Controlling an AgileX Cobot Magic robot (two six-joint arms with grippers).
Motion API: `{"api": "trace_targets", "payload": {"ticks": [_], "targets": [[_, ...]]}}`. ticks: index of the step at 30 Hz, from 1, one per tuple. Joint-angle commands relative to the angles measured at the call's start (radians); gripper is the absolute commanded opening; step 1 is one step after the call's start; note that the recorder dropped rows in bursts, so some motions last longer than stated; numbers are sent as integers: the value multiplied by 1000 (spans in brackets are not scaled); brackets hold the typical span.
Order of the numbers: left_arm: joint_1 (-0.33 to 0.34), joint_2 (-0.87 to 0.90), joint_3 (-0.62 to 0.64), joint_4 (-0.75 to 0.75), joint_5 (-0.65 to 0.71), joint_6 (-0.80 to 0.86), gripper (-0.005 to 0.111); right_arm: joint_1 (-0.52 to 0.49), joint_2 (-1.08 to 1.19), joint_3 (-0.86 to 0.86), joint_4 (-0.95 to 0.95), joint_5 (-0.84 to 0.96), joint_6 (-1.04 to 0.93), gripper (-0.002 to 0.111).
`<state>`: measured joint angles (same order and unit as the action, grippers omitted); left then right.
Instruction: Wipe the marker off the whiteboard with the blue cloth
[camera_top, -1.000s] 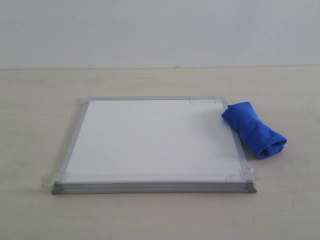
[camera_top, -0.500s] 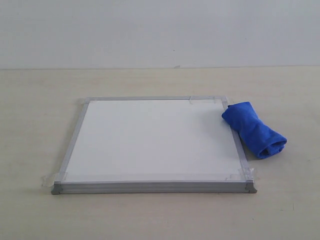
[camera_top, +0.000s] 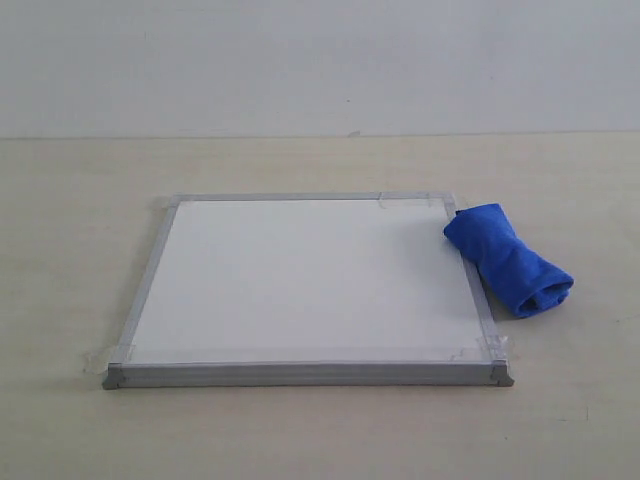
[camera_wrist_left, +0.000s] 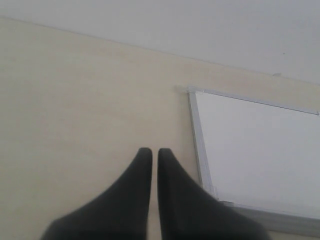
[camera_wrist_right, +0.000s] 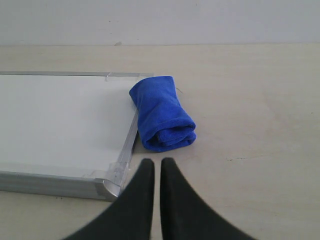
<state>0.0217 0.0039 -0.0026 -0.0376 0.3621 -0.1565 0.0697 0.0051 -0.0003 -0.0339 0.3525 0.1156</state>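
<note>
Pale tabletop (camera_top: 300, 440): the whiteboard (camera_top: 305, 280) is taped down against sliding, blue cloth (camera_top: 508, 258) laid touching its frame. Left gripper (camera_wrist_left: 155, 152) and right gripper (camera_wrist_right: 157, 162) are closed, empty.

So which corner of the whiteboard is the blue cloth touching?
The far right corner in the exterior view. The blue cloth rests against the whiteboard frame there; the other three corners have no cloth near them.
</note>
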Motion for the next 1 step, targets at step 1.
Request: {"api": "trace_targets", "payload": {"ticks": [1], "targets": [[4,-4,3,1,2,-9,4,-5,-5,0,-2,-12,-3,1]]}}
